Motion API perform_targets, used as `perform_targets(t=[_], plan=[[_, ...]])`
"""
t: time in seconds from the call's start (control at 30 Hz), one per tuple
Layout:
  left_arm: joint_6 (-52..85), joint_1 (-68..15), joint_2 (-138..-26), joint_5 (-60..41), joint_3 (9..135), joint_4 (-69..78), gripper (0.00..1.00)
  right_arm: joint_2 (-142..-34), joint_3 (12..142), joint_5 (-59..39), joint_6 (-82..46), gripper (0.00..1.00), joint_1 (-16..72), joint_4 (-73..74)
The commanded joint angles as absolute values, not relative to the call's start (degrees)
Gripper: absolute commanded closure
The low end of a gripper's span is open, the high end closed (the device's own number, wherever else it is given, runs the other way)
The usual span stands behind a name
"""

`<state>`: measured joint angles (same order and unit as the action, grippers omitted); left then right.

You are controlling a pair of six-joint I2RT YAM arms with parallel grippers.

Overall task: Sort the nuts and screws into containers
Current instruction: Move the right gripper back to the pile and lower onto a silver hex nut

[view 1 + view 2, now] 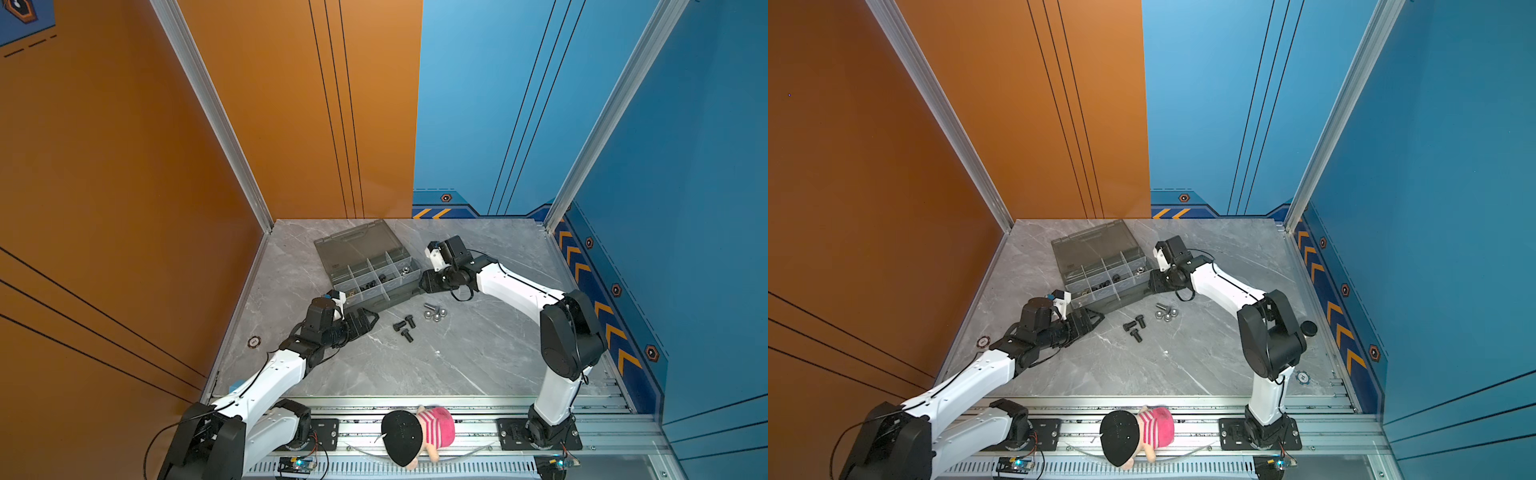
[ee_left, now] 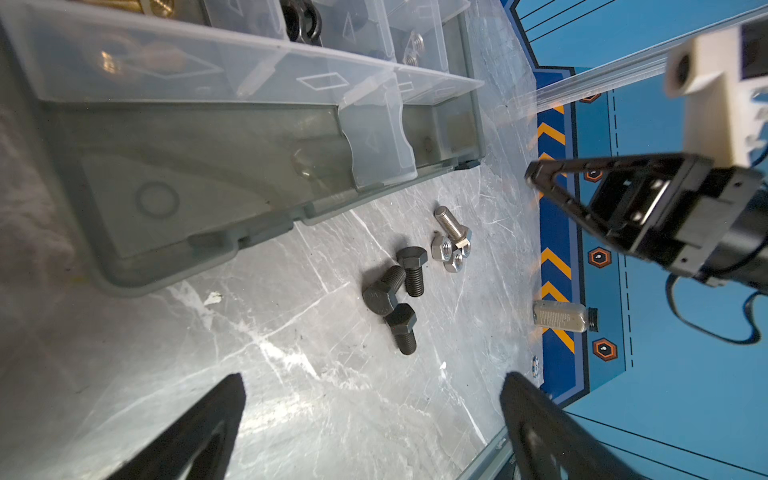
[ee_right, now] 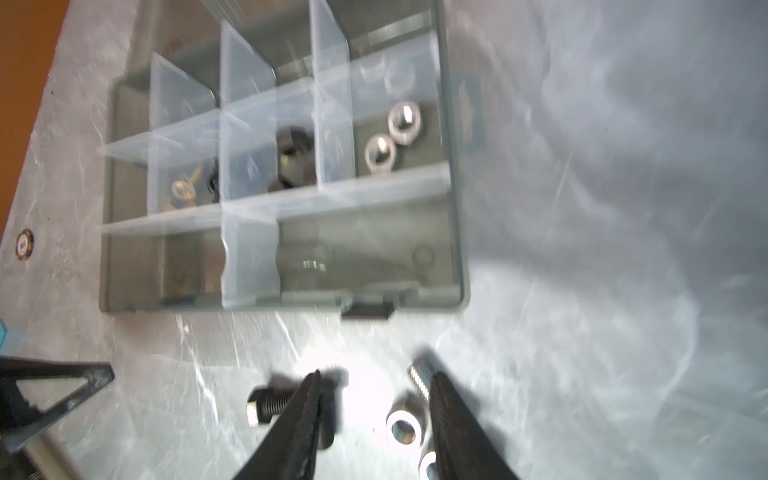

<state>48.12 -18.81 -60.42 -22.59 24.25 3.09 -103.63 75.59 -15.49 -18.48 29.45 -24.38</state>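
Now your right gripper (image 3: 374, 374) hangs half-open and empty, silver bolt (image 3: 417, 376) just beside it; your left gripper (image 2: 374, 376) gapes wide, black bolts (image 2: 395, 291) ahead.

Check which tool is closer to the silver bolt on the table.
Right. The right tool hangs over the silver bolt, which lies beside one of its fingers. The left tool sits farther off, on the far side of the black bolts.
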Motion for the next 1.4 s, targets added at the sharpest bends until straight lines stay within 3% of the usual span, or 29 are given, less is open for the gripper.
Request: perform_targets(t=[0.0, 0.43, 1.37], plan=[[48.58, -19.18, -59.59, -23.18, 25.49, 2.63, 0.02, -99.96, 69.97, -17.14, -22.76, 0.55, 29.07, -23.49], [48.69, -19.39, -60.47, -23.19, 25.42, 3.24, 0.02, -96.03, 60.04, -12.98, -21.58, 0.55, 29.0, -22.6], [48.7, -19.95, -62.16, -22.96, 25.7, 3.78, 0.02, -100.77, 62.02, -15.76, -22.13, 0.55, 32.65, -18.02]])
